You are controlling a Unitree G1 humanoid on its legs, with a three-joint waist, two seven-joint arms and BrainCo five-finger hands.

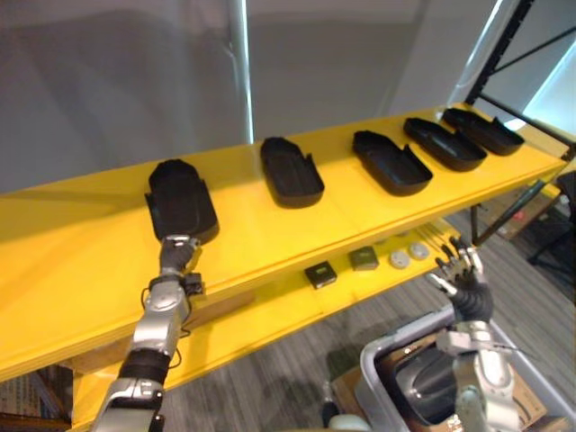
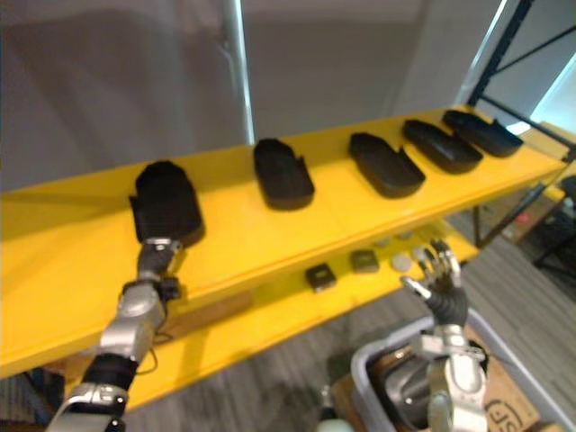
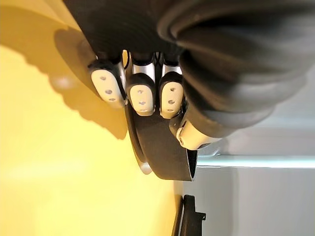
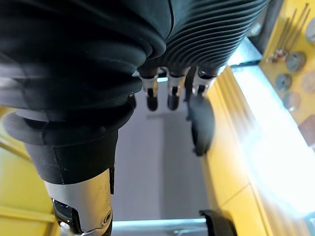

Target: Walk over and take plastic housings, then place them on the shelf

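Fingers (image 3: 141, 93) of the left hand (image 1: 178, 256) curl over the near end of a black plastic housing (image 1: 182, 200), with the thumb (image 3: 191, 135) pressed on its other face. This gripped housing is at the left centre of the frame, over the top of the yellow shelf (image 1: 81, 261). Four more housings (image 1: 292, 171) (image 1: 391, 162) (image 1: 444, 143) (image 1: 482, 130) lie apart in a row on the same shelf top, running from the centre to the upper right, hollow side up. At the lower right, the right hand (image 1: 461, 274) is raised with loose, spread fingers and holds nothing. It is in front of the lower shelf (image 1: 270, 310), where small parts (image 1: 364, 259) lie. Beneath it, a grey bin (image 1: 378, 360) holds a dark moulded part (image 1: 423, 382).
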